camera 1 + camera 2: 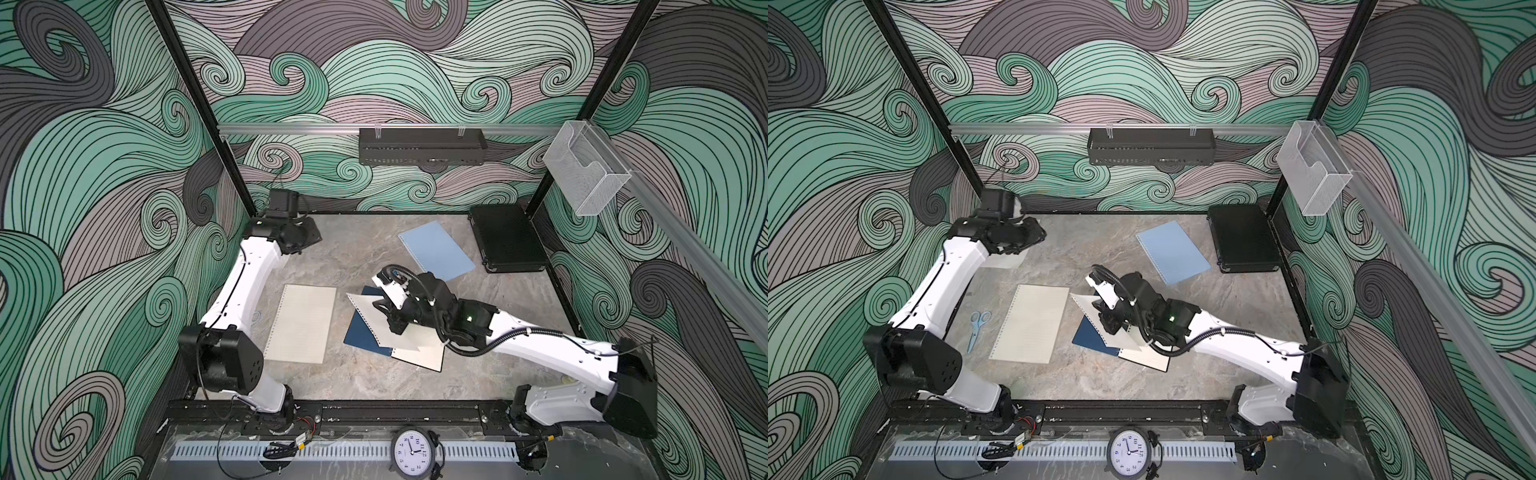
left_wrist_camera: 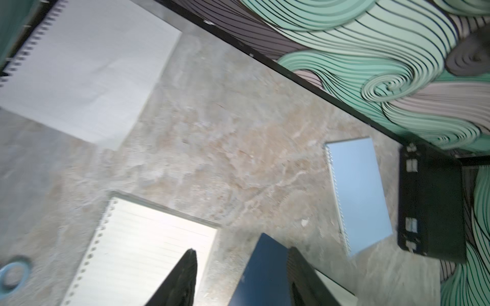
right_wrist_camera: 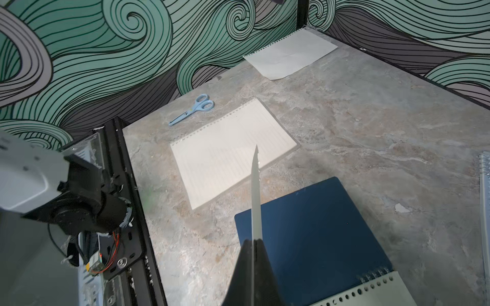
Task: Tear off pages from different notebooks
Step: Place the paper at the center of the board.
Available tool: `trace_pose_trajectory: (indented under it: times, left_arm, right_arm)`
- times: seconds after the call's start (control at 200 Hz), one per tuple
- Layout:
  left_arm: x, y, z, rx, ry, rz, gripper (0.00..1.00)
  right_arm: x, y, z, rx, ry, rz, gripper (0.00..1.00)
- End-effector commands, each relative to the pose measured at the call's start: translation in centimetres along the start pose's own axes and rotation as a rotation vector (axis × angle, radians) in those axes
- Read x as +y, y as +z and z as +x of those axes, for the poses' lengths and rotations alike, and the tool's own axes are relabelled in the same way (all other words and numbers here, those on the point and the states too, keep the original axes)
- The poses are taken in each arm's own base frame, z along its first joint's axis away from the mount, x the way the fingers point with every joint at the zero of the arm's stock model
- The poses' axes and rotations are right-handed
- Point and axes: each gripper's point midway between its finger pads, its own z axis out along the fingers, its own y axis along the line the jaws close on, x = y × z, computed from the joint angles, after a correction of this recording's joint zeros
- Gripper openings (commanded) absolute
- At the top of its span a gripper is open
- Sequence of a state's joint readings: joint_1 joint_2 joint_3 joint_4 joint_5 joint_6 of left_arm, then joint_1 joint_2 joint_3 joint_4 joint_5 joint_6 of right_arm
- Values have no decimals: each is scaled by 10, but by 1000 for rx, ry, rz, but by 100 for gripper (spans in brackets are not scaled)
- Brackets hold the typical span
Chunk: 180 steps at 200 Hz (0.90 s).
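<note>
Top views high, looking down from front, wrist views low, sharing tabletop (image 1: 374, 382)

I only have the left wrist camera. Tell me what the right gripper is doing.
Observer: The right gripper is shut on a white page, holding it on edge over the navy notebook.
Operator: Identify the blue ring near the cream notebook.
Observer: It is one handle of a pair of light blue scissors, lying closed on the table, apart from that notebook.
</note>
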<state>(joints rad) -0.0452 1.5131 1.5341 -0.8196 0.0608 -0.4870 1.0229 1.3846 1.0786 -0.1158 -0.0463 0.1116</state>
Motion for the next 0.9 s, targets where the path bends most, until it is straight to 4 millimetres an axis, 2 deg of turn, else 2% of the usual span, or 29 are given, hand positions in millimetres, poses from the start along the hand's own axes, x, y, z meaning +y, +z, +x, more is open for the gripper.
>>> trace_pose_trajectory:
  times: [0.0, 0.09, 0.105, 0.165, 0.36, 0.375, 0.425, 0.706, 0.766, 0.771, 0.786, 0.856, 0.896]
  left_arm:
    - [24, -10, 9, 12, -6, -8, 54]
    - [37, -10, 9, 3, -9, -26, 54]
    - [36, -19, 8, -19, -8, -22, 54]
    - [41, -20, 10, -13, -8, -31, 54]
    - [44, -13, 20, 43, 6, -39, 54]
    - [46, -4, 24, 71, 5, -46, 54]
    - [45, 0, 27, 97, 8, -38, 54]
    - [41, 27, 35, 190, 4, -13, 54]
    - [41, 34, 35, 202, 1, -11, 54]
    - [41, 34, 35, 203, 1, -11, 54]
    - [40, 36, 35, 207, 0, -10, 54]
    - [39, 44, 34, 223, -4, -5, 54]
    - [39, 49, 34, 232, -7, -3, 54]
  right_arm:
    - [-12, 23, -27, -34, 21, -2, 0]
    - [-27, 47, -45, -39, 46, 11, 0]
    - [-29, 51, -47, -41, 50, 12, 0]
    - [-40, 68, -60, -55, 70, 26, 0]
    - [-78, 122, -94, -104, 116, 67, 0]
    - [-81, 127, -94, -102, 120, 69, 0]
    - [-92, 139, -102, -112, 132, 78, 0]
    - [-140, 214, -114, -140, 236, 63, 0]
    - [-151, 232, -105, -124, 264, 64, 0]
    - [-151, 230, -112, -139, 263, 60, 0]
    - [-154, 237, -104, -123, 271, 61, 0]
    - [-163, 249, -110, -153, 285, 61, 0]
    - [-170, 258, -106, -157, 298, 65, 0]
